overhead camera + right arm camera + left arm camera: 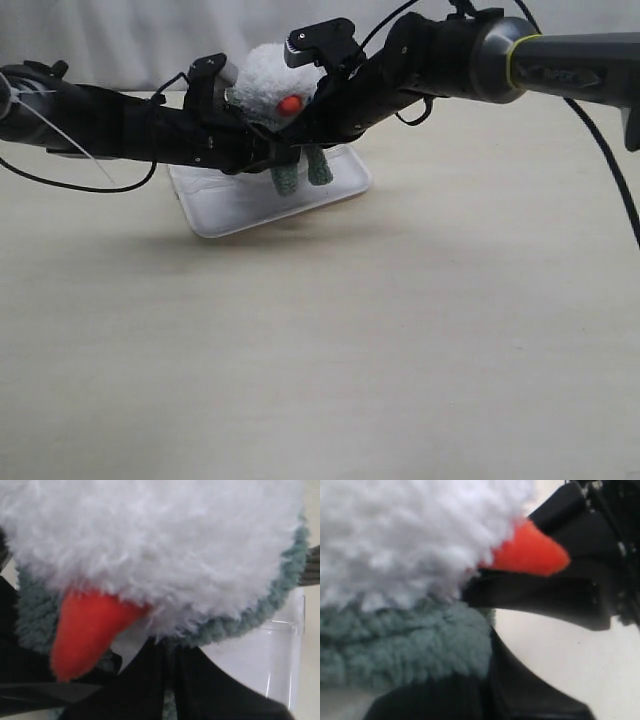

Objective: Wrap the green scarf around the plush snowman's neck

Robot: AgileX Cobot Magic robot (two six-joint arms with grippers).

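Nearest the exterior camera, the pale table [320, 380] lay bare. Beyond it, toward 12 o'clock, a clear plastic tray [225, 205] rested on the surface, with its far part covered by the arms. Two ends of the green scarf [290, 180] hung side by side over the tray, just below the grippers.

The left arm [100, 120] reached in from 9 o'clock and the right arm [450, 55] from 2 o'clock. They met in front of the plush snowman [265, 80].

The left gripper [268, 150] had its jaws fully closed. The left wrist view showed scarf fabric running up to its black fingers [445, 700], but it could not be determined whether any fabric was pinched. The right gripper [305, 135] was likewise closed. In the right wrist view a sliver of green showed between its fingers [200, 690], so it had hold of the scarf. Scarf fabric also edged the white head in that view.

The orange nose [290, 104] sat at 5 o'clock on the head. The snowman's neck and body were hidden behind the arms, so the lay of the scarf there could not be made out. A pale curtain [120, 40] closed off the background.
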